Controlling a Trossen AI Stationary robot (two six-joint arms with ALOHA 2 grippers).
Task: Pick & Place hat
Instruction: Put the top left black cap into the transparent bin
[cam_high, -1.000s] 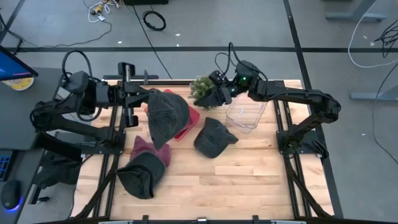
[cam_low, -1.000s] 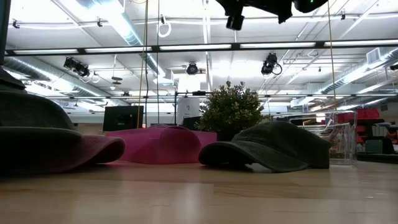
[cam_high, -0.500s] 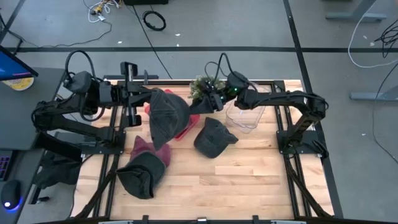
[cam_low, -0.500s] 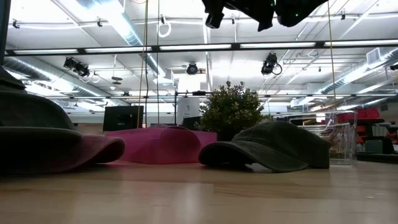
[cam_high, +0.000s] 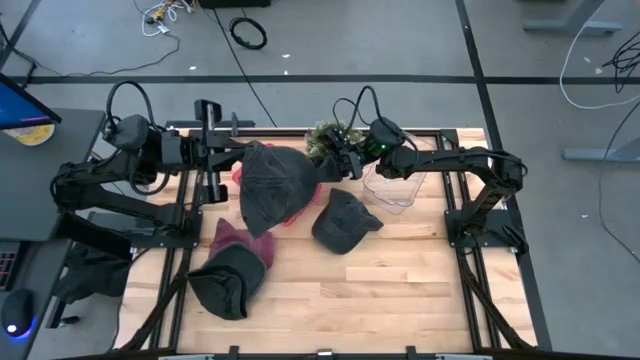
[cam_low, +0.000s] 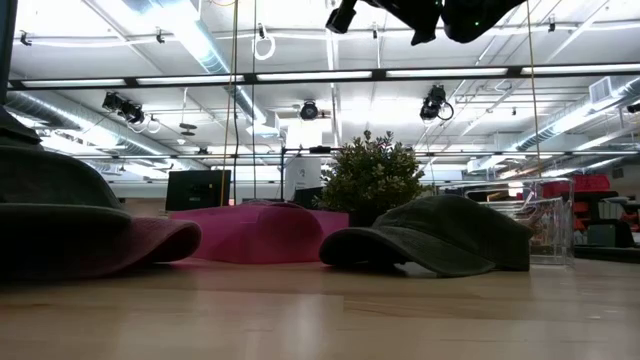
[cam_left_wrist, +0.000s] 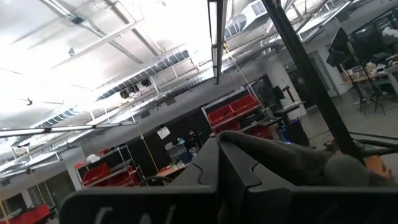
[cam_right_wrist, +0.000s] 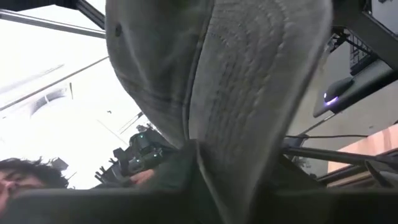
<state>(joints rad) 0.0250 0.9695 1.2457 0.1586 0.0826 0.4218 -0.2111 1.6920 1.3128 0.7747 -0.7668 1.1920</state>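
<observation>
- The dark grey hat (cam_high: 268, 185) hung in the air above the back of the worktop (cam_high: 350, 290), stretched between the two arms, its brim drooping toward the front.
- The left hand (cam_high: 243, 152) was clenched on the hat's rear edge; in the left wrist view grey cloth (cam_left_wrist: 292, 163) lay pressed between the dark fingers (cam_left_wrist: 214, 171).
- The right hand (cam_high: 335, 166) had reached across to the hat's other side and was grasping its edge; the right wrist view showed the stitched brim (cam_right_wrist: 249, 93) pinched at the fingertips and filling most of the picture.
- Beneath the held hat lay a pink tray (cam_high: 300, 205), partly hidden by it; in the low view this pink tray (cam_low: 265, 230) sat flat on the wood.
- Just beside it, toward the right arm, a second dark cap (cam_high: 343, 222) rested on the worktop, apart from both hands.
- Near the front left lay another dark cap (cam_high: 225, 282) with a maroon cap (cam_high: 237, 240) tucked against it.
- A small green plant (cam_high: 322, 138) stood at the back edge, close behind the right hand.
- A clear plastic box (cam_high: 395, 185) sat near the right arm, beside the plant.
- In the low view part of the right arm showed at the top edge, well above the caps.
</observation>
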